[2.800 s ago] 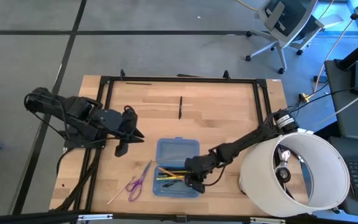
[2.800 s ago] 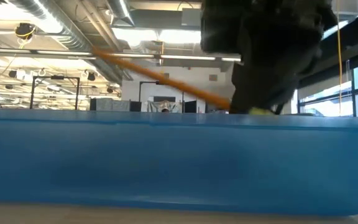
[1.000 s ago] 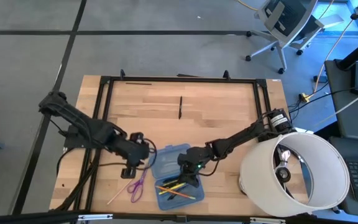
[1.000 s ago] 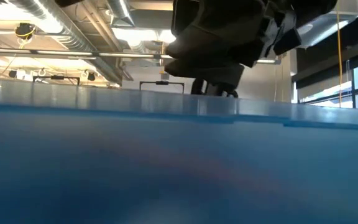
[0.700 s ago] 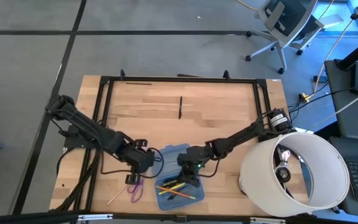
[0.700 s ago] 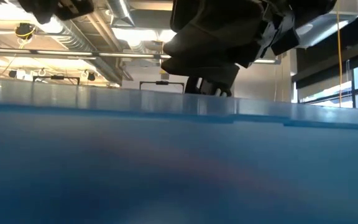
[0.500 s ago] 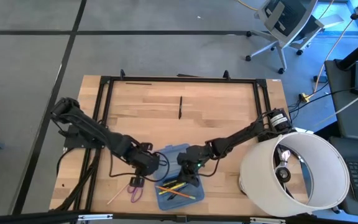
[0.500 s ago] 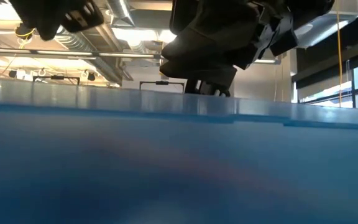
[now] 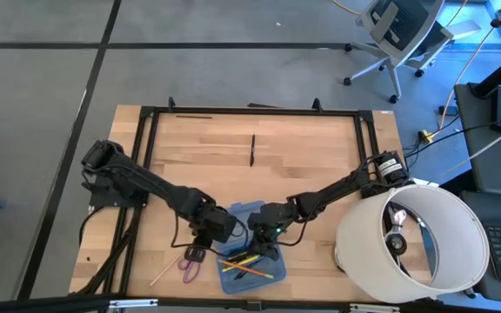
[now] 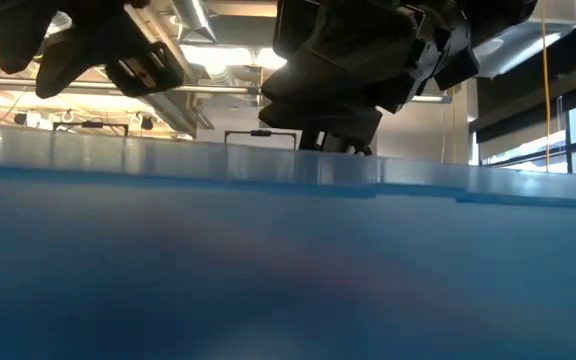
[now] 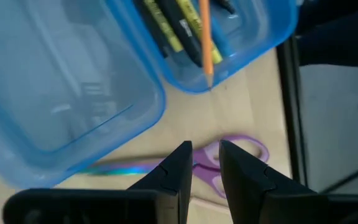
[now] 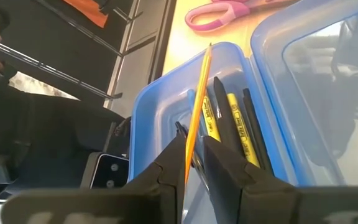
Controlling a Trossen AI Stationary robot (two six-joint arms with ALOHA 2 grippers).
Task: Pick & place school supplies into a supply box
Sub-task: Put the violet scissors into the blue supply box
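Note:
The supply box (image 9: 249, 261) lies open near the table's front edge, its lower half holding black pens, yellow pencils and an orange pencil (image 12: 201, 93). My right gripper (image 12: 194, 163) is over this half, part open above the orange pencil. Purple-handled scissors (image 11: 238, 150) lie flat on the wood just left of the box. My left gripper (image 11: 205, 158) hangs over them, open by a narrow gap, its fingers pointing steeply down at the spot where blades meet handles. In the low view the box's blue wall (image 10: 288, 270) fills the picture. My right gripper holds nothing; the orange pencil lies loose across the box below its fingers. The fingers come slanting down from the table's far right and lie roughly along the pencil. The pencil's tip (image 12: 210, 46) reaches the box's rounded end rim.
A black pen (image 9: 252, 149) lies alone on the far middle of the table. A pale stick (image 9: 159, 276) lies left of the scissors near the front edge. A large white drum (image 9: 420, 243) stands at the right edge. A black frame (image 9: 250, 111) borders the work area.
My left gripper has moved toward the table's right and near edge and come down over the scissors, tipping to point more steeply down. My right gripper has shifted a little, and the pencil and the box have moved toward the near edge, the box turning slightly.

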